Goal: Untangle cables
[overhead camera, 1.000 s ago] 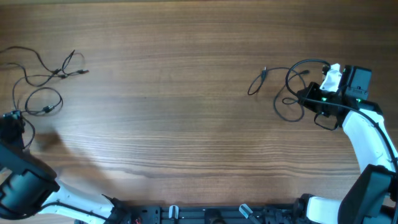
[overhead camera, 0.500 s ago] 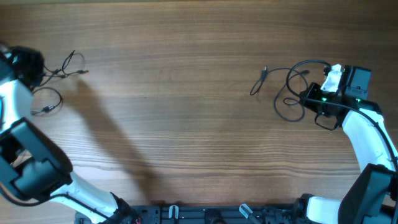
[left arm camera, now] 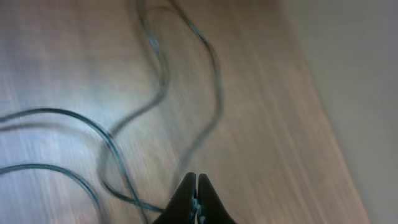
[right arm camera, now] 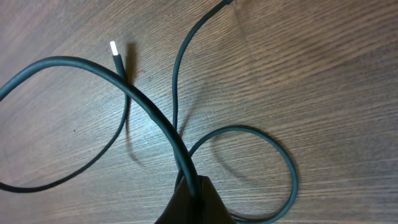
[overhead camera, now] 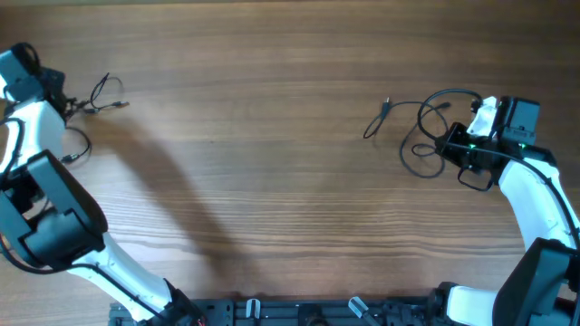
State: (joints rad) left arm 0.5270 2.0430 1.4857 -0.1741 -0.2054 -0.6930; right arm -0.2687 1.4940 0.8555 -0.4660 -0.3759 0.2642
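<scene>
While both arms reach out from the near edge of the bench (overhead camera: pixel 272 181), each pincer has its tips together.

The right arm (overhead camera: pixel 530 195) rises along its own side and turns its wrist inward. That sets the right pincer (right arm camera: pixel 189 198) low over the wood, clamped on a dark cable (right arm camera: pixel 151 111). From the tips this cable climbs ahead and to the left in one long arc. Just right of the tips another run of it forms a round loop lying flat on the wood. Farther ahead a straighter stretch leads off, and left of that the plug (right arm camera: pixel 114 50) lies with its white tip pointing away from the pincer. In the overhead view the cable spreads mostly to the left of the pincer, its long axis along the width of the bench and its loose end farthest out.

The left arm (overhead camera: pixel 36 195) stretches up its own edge to the far corner, with the wrist bent back inward. The left pincer (left arm camera: pixel 196 199) hangs well above the wood with its tips pressed together. One of the thin cables (left arm camera: pixel 56 111) runs in from the left right up to the tips, but blur hides whether it is nipped. Beyond the tips two strands wind away lengthwise ahead, and farther left two curves sweep off sideways.
</scene>
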